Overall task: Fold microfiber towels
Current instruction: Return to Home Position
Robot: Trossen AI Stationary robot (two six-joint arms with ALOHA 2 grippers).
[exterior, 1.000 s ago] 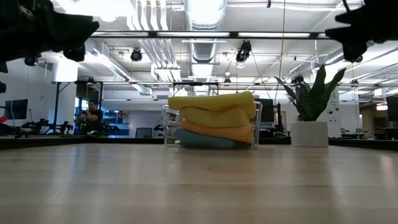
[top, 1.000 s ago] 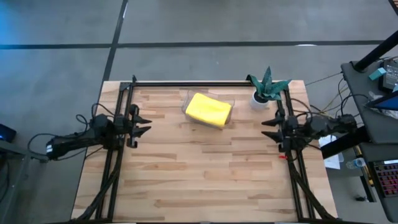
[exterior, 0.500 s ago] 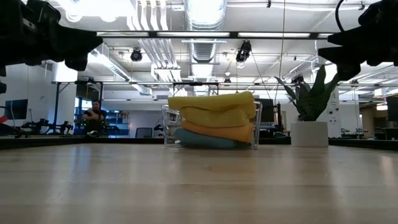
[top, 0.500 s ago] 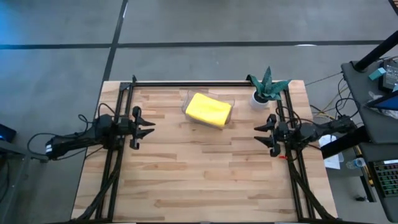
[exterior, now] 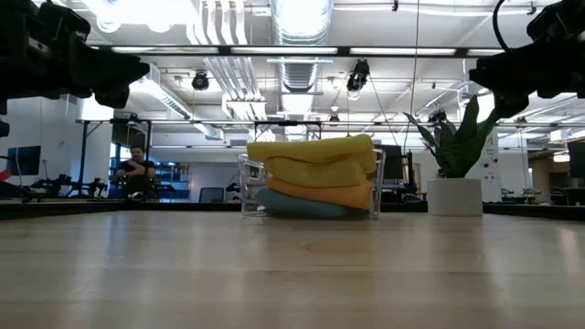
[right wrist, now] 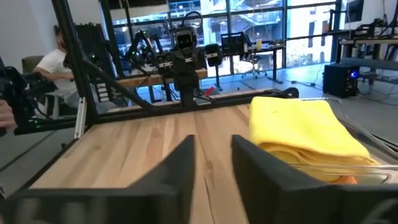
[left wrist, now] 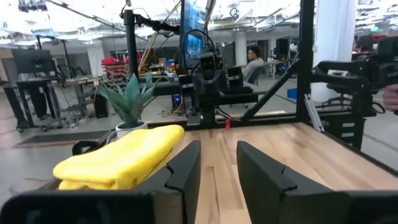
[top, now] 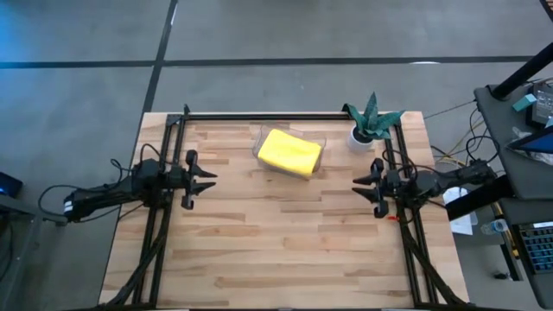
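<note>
The folded microfiber towels [top: 289,152] lie stacked in a clear plastic tray [exterior: 245,183] at the far middle of the table. In the low view the stack [exterior: 315,174] shows yellow on top, then yellow, orange, and turquoise at the bottom. My left gripper [top: 210,179] hovers at the table's left edge, level and pointing toward the middle; its fingers [left wrist: 217,165] stand open with nothing between them. My right gripper [top: 356,188] hovers at the right edge, facing the left one, and is also open [right wrist: 213,155] and holds nothing. Both are well clear of the tray.
A small green plant in a white pot [top: 371,121] stands at the far right corner, close to the right arm. Black frame rails [top: 285,115] run along the far, left and right edges. The bare wooden tabletop [top: 285,233] stretches between the arms. People sit in the room beyond [exterior: 137,169].
My right gripper has come down and a little toward the table's middle and near edge, then kept still. My left gripper has tipped its fingers slightly down to level. The towels have stayed in place.
</note>
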